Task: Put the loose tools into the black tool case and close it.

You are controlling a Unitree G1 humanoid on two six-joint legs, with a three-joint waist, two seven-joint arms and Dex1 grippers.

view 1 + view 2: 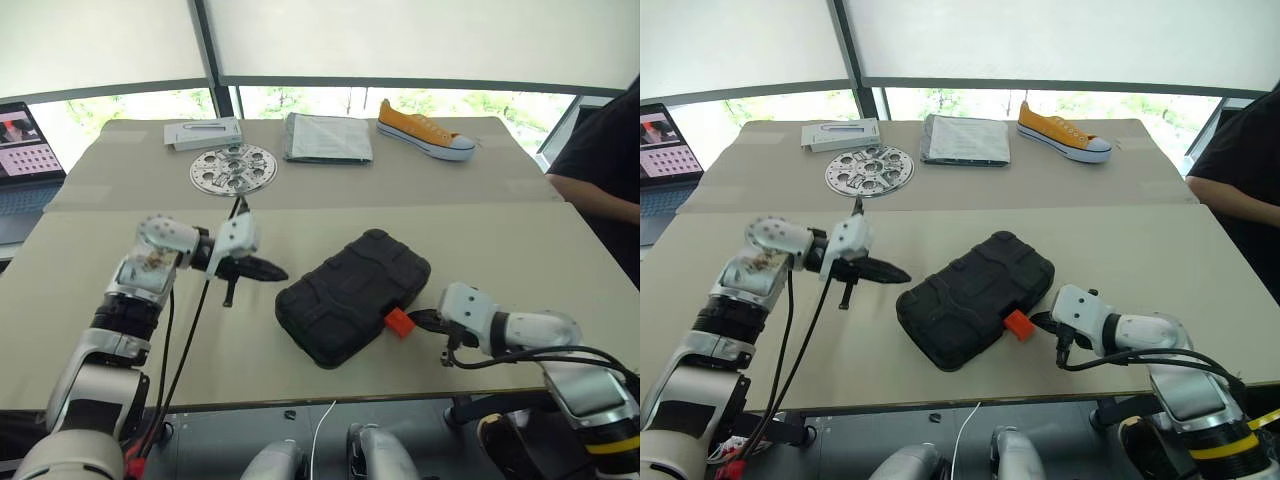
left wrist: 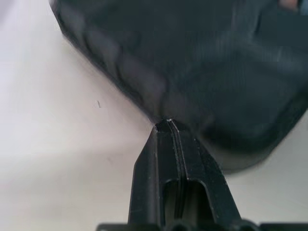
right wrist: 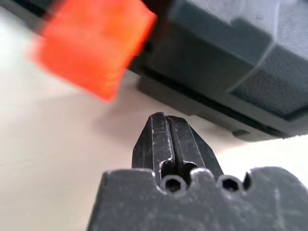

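The black tool case (image 1: pixel 350 295) lies with its lid down in the middle of the table, and its orange latch (image 1: pixel 399 321) sticks out from the middle of its near right side. The loose tools are out of view. My left gripper (image 1: pixel 280 272) is shut and empty, hovering just left of the case and pointing at its side. In the left wrist view its tips (image 2: pixel 168 122) sit close to the case (image 2: pixel 202 57) edge. My right gripper (image 1: pixel 415 318) is shut and empty, low over the table, right beside the latch (image 3: pixel 91 53).
At the back of the table lie a silver perforated disc (image 1: pixel 233 168), a flat grey box (image 1: pixel 203 132), a folded grey cloth (image 1: pixel 328 138) and an orange shoe (image 1: pixel 425 130). A laptop (image 1: pixel 25 150) stands far left. A person's arm (image 1: pixel 600 170) rests at the right edge.
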